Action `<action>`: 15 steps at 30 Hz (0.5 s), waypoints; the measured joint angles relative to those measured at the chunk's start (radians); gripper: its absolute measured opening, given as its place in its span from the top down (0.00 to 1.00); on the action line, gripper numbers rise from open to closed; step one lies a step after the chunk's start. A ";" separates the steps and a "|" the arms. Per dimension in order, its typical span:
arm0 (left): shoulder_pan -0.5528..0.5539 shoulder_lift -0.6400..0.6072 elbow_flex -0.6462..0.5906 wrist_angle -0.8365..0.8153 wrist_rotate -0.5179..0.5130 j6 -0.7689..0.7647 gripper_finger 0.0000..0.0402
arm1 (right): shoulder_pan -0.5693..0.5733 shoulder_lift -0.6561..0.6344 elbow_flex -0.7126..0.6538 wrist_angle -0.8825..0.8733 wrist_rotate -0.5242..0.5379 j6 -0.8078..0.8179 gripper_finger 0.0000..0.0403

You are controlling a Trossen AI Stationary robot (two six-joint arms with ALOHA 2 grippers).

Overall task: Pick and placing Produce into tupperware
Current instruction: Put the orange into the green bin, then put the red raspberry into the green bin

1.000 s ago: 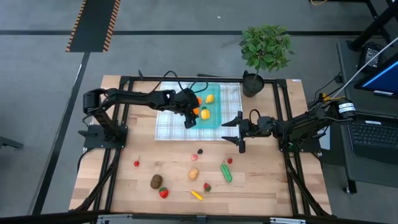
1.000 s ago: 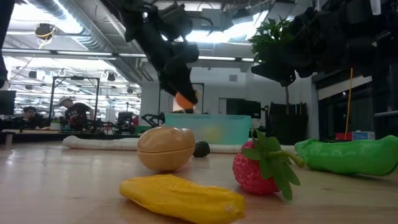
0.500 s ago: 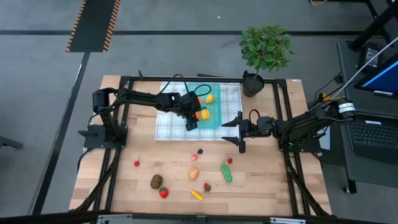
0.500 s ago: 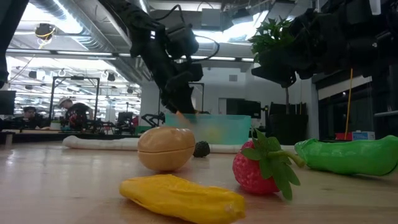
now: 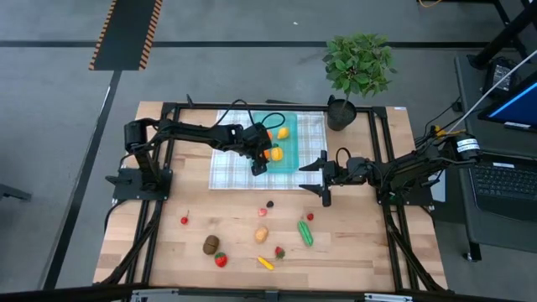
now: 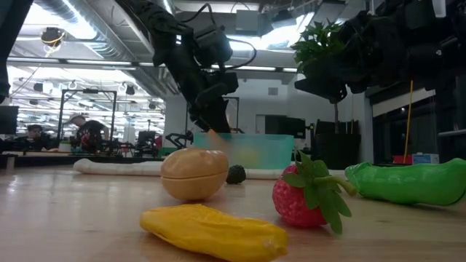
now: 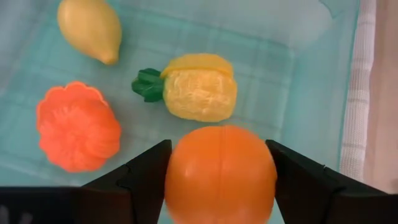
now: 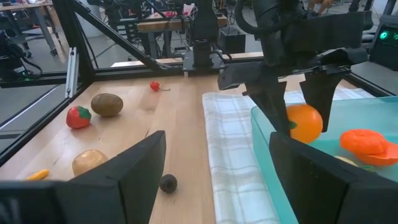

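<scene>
1. Hovering low inside the tupperware, the left gripper brackets the orange — whether clamped or let go, cannot tell.
2. Right gripper waits spread — well apart, beside the container.

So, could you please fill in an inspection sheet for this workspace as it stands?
Surface: wooden table, checked cloth under the tupperware.
Job's things: lemon, pineapple and orange flower-shaped piece in the tupperware; strawberry, potato, cucumber on the table.
Clutter: potted plant.
Grippers: left tool over the tupperware, orange between its fingers; right tool open beside the tupperware.
Cables: black cable on the left arm.
Surroundings: laptop.
</scene>
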State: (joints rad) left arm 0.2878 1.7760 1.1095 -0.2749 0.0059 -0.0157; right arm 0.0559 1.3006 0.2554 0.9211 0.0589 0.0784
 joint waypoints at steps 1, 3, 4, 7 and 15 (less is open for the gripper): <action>0.000 0.000 0.000 0.000 0.000 0.000 0.39 | 0.000 0.000 0.000 0.000 0.000 0.000 0.29; 0.000 0.000 0.000 0.000 0.000 0.000 0.39 | 0.000 0.000 0.000 0.000 0.000 0.000 0.29; 0.000 0.000 0.000 0.000 0.000 0.000 0.39 | 0.000 0.000 0.000 0.000 0.000 0.000 0.29; 0.000 0.000 0.000 0.000 0.000 0.000 0.39 | 0.000 0.000 0.000 0.000 0.000 0.001 0.29; -0.007 -0.027 -0.001 0.006 -0.001 0.014 0.38 | 0.000 0.000 0.000 0.000 0.000 0.026 0.29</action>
State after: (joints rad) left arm 0.2804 1.7485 1.1088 -0.2684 0.0044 -0.0021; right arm 0.0559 1.3006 0.2554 0.9213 0.0589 0.1041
